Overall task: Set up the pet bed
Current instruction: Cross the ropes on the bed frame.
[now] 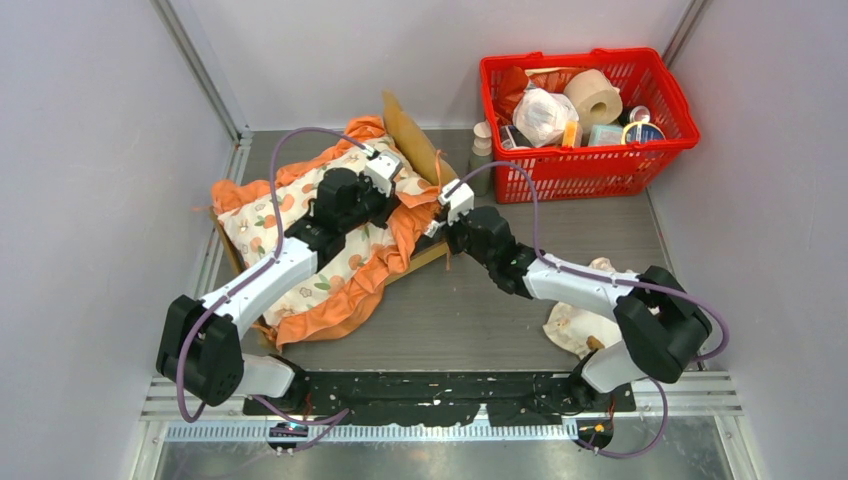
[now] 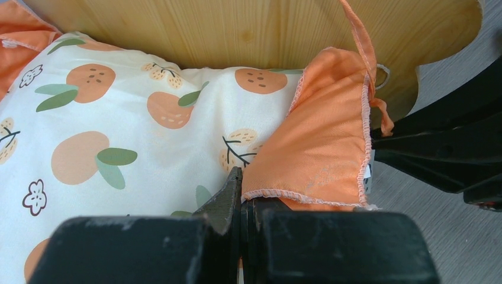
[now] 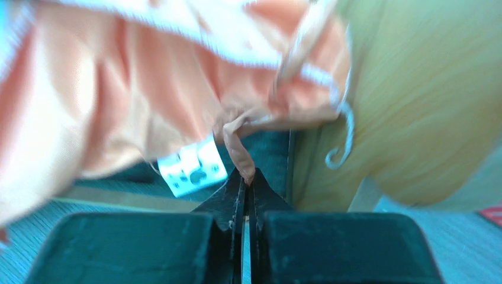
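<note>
The small light-wood pet bed with a wavy headboard (image 1: 406, 130) sits on the dark grey counter (image 1: 480, 310) left of centre. Its long axis runs from 8 o'clock to 2 o'clock, with the upright headboard at the 2 o'clock end. The foot end lies close to the counter's edge at 9 o'clock. The red plastic basket (image 1: 590, 172) stands near the headboard at 1 o'clock. Bare counter stretches from the bed's near rail towards 5 o'clock. A small cream frilled pillow (image 1: 570, 325) lies there, partly under the right arm. A cream orange-print cushion with orange ruffles (image 1: 262, 218) covers the bed, its ruffle spilling over the near rail. The left claw (image 2: 241, 190) is closed on the cushion by the headboard; I cannot tell whether cloth is caught in it. The right claw (image 3: 245, 183) is closed, pinching a thin orange cloth tie (image 3: 240, 145) at the cushion's corner.
</note>
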